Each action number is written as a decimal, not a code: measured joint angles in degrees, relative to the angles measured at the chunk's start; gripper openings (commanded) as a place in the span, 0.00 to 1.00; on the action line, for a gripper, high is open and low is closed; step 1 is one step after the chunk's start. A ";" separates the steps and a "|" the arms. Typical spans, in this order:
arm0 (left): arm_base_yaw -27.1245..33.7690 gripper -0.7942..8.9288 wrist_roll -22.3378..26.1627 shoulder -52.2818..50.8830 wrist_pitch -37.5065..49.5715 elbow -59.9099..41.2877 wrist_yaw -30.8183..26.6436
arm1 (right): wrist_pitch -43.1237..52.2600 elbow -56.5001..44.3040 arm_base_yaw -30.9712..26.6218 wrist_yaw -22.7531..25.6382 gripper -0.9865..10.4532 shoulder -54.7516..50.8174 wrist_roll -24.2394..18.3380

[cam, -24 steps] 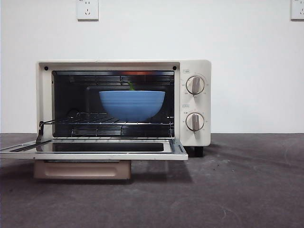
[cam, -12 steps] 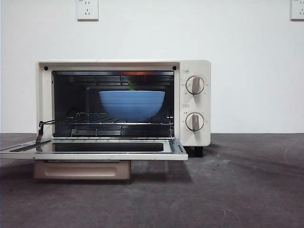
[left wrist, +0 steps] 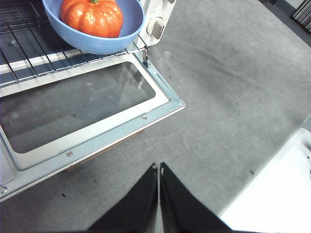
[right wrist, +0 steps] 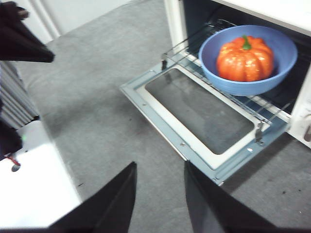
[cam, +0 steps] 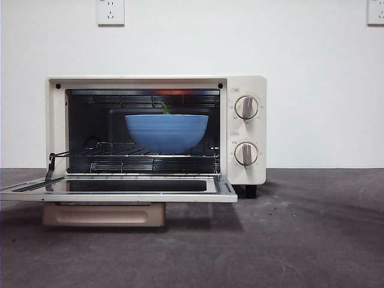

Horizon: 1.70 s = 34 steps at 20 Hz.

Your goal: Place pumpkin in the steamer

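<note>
Only right gripper moved; steamer (cam: pixel 156 129) stands on grey table (cam: pixel 300 240).

The pumpkin (right wrist: pixel 244 59) looked glossy, and the blue bowl (cam: pixel 166 132) was smooth, perhaps ceramic. The steamer (cam: pixel 246 129) had a cream painted shell, a wire metal rack (left wrist: pixel 29 46) and a reflective glass door (right wrist: pixel 199 114); the desk (cam: pixel 300 240) was matt grey.

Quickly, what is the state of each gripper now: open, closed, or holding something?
Left gripper: closed, holding nothing, above the table in front of the steamer.
Right gripper: open, holding nothing.
</note>
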 measured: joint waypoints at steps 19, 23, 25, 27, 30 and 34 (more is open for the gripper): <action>11.72 0.10 -5.99 15.76 12.04 -1.79 -18.84 | -4.11 0.00 0.00 -0.07 0.23 0.00 -0.37; 21.81 0.10 -3.80 24.79 17.51 -1.84 -6.86 | -5.64 0.00 0.00 -0.07 0.23 0.00 -1.53; 25.49 0.10 -2.49 29.09 18.78 -1.84 -2.38 | -5.97 0.00 0.00 -0.07 0.23 -0.02 -1.79; 27.23 0.10 -0.55 33.22 18.71 -1.84 -1.57 | -6.25 0.00 0.00 -0.07 0.23 -0.17 -2.12; 27.36 0.10 2.36 39.19 19.58 -1.84 -0.79 | -6.25 0.00 0.00 -0.07 0.23 -0.26 -2.54; 27.36 0.10 3.52 46.69 23.06 -1.84 0.26 | -6.43 0.00 0.00 -0.07 0.23 -0.26 -2.69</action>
